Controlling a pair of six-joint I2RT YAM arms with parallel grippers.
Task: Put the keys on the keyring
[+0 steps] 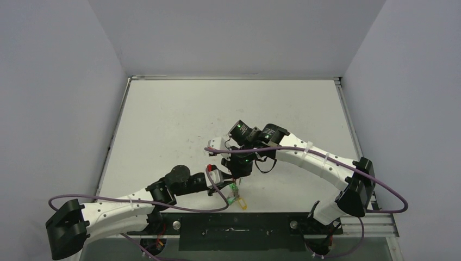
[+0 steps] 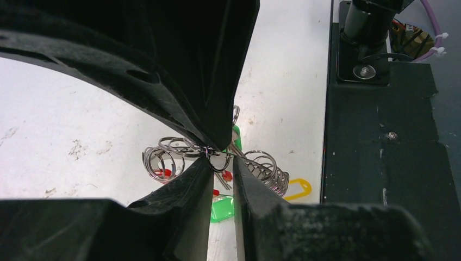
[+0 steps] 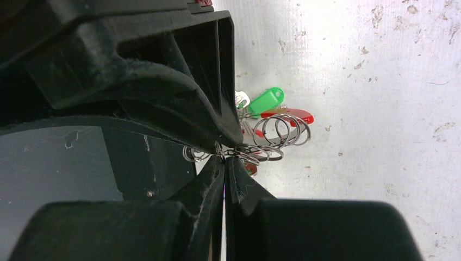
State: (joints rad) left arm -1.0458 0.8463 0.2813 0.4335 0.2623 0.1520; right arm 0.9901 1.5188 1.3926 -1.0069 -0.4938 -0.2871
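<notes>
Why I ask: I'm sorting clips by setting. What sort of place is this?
Probably a robotics lab test cell: a white table walled by plain grey panels, two robot arms bolted to a black base plate at its near edge, purple cables trailing.

Scuffed white table [image 1: 163,114], plain grey walls [image 1: 234,32] on three sides, black base plate [image 1: 234,231] at near edge

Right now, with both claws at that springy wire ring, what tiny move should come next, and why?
Probably the left gripper should close the last bit. The right gripper pinches the coiled keyring, while the left fingers stand slightly apart around its wire; a firm hold on both sides seems needed before threading the green key.
</notes>
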